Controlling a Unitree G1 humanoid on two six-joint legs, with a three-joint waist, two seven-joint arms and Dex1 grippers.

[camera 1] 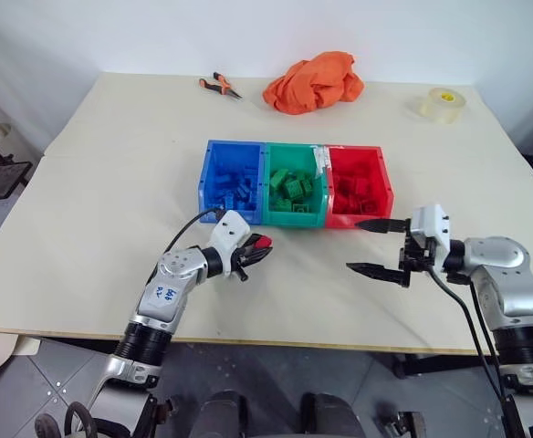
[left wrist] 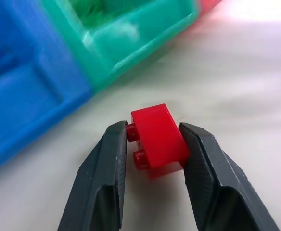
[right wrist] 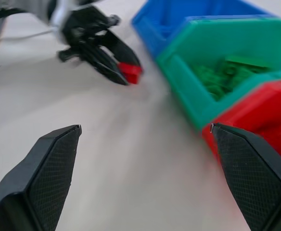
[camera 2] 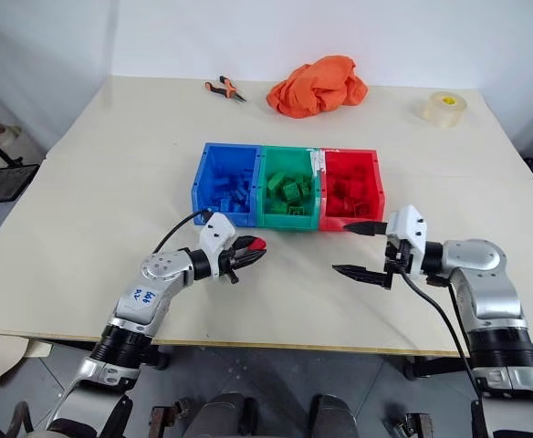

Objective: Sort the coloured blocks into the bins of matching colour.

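Observation:
A small red block (left wrist: pixel 159 140) sits clamped between the two black fingers of my left gripper (camera 1: pixel 259 248), just in front of the bins and slightly above the table. The three joined bins stand mid-table: blue bin (camera 1: pixel 209 175) on the left, green bin (camera 1: pixel 293 215) in the middle, red bin (camera 1: pixel 382 182) on the right, each with several blocks of its own colour inside. My right gripper (camera 1: pixel 378 246) hovers in front of the red bin's near corner, fingers wide apart with nothing between them. The right wrist view shows the left gripper (right wrist: pixel 123 70) holding the red block (right wrist: pixel 131 73).
At the table's far side lie an orange cloth (camera 1: pixel 314 82), orange-handled pliers (camera 1: pixel 219 87) and a roll of tape (camera 1: pixel 443 104). Bare tabletop (camera 1: pixel 111 201) stretches left of the bins and between my two grippers.

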